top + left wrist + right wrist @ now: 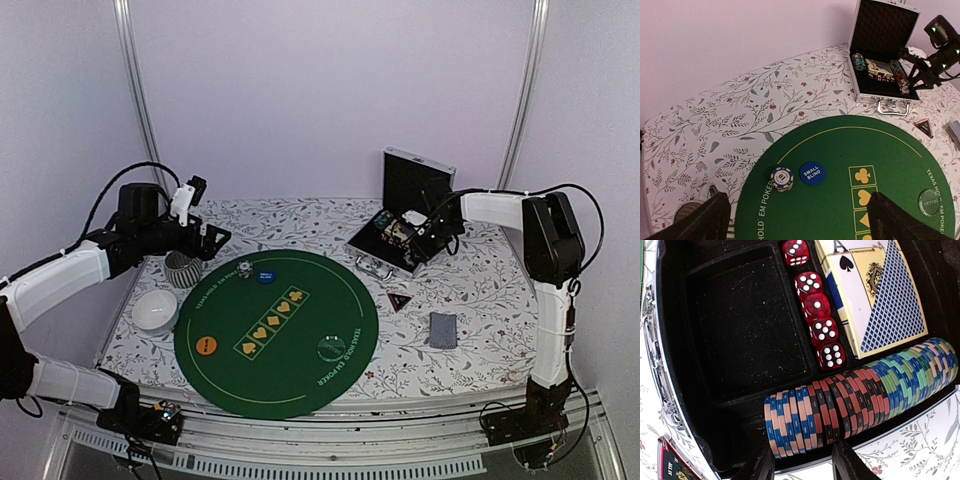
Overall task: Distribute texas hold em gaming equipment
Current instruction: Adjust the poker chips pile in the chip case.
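While hovering over case [740, 330] with right gripper [802, 462] spread, likely fetching chips [860, 395], racked just ahead of fingertips [762, 465]. Next: drop, straddle a small stack, pinch, lift. Also spread: left gripper [800, 217], idle above mat [840, 145].

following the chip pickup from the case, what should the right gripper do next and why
Probably lower the right gripper a little and close on a few chips. Its open fingers are just short of the near part of the chip row standing on edge in the case, and have not closed. Only one chip stack sits on the green mat.
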Controlling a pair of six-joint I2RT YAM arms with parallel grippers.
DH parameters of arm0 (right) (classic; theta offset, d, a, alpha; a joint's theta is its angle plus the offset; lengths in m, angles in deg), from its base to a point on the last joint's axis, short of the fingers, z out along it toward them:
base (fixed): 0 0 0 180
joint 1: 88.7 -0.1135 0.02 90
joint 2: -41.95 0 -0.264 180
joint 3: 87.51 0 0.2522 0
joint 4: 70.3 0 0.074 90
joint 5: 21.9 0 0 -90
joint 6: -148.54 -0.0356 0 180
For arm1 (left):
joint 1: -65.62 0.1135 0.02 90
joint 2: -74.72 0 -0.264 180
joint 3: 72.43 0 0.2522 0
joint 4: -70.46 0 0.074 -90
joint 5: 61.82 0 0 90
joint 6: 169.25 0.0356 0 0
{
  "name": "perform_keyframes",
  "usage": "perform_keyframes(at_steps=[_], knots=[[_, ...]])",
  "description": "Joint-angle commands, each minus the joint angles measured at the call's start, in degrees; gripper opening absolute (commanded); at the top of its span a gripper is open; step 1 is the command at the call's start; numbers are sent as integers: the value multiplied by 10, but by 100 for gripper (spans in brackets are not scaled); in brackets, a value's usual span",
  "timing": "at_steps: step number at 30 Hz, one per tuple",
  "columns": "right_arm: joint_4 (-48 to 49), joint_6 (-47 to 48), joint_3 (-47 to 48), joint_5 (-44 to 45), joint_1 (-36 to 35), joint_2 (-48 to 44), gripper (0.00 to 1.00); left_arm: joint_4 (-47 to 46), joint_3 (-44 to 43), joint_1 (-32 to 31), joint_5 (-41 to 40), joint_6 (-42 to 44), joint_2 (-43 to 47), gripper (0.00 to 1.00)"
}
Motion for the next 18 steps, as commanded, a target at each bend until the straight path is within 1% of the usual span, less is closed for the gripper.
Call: perform_keyframes(at_steps=[1, 4, 9, 13, 18], knots=[[46, 17, 2, -4, -10, 5, 41, -9, 9, -6, 8, 3, -5, 98], [52, 20, 4, -6, -10, 8, 41, -9, 9, -6, 8, 4, -6, 98], [56, 41, -5, -35, -20, 2, 44, -9, 9, -6, 12, 4, -7, 98], [63, 45, -10, -16, -22, 7, 45, -9, 10, -6, 12, 4, -7, 98], [61, 39, 1, 34, -23, 33, 44, -8, 10, -6, 13, 4, -7, 98]])
